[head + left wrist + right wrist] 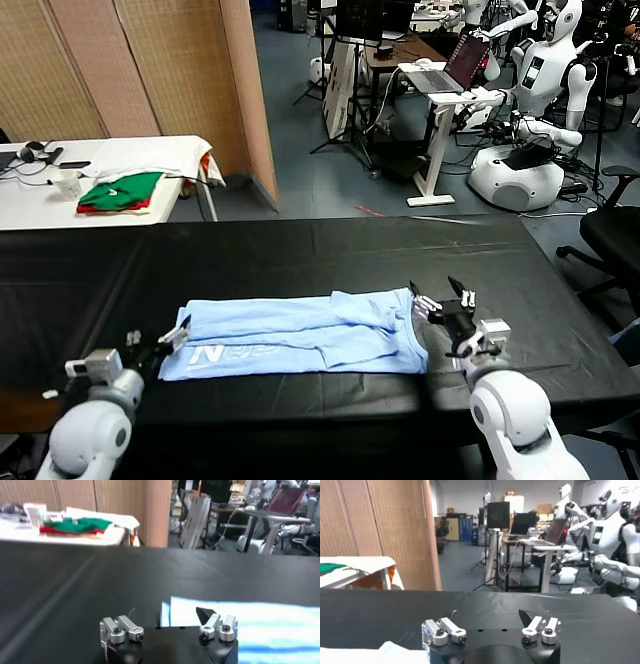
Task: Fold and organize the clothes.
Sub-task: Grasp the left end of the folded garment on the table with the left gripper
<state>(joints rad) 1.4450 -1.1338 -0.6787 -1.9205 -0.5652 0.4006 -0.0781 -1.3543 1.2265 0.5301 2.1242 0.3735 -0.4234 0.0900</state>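
We see the pale blue T-shirt (300,335) lying flat on the black surface (300,260), folded into a long band that runs across in front of us, near the front edge. White lettering with a large "N" (207,354) shows on its near side toward our left end. The sleeve and collar folds bunch slightly toward our right end.

Our left claw (160,343) sits low at the left end of the shirt, its fingers spread, with nothing between them; one fingertip is just beside the shirt's corner. In the left wrist view the left claw (167,630) is spread wide above the black surface (100,580), and the edge of the shirt (250,622) lies just ahead of it, pinched by nothing.

Our right claw (440,300) hovers at the right end of the shirt, also spread and empty, just beside the cloth. In the right wrist view the right claw (490,630) stands open over the surface, and a pale corner of the shirt (375,654) shows at the picture's edge.

Beyond, on a white side table (120,155) to our left, lie folded green and red garments (120,192). Farther back stand a laptop (450,68) on a desk and a white robot (530,110).
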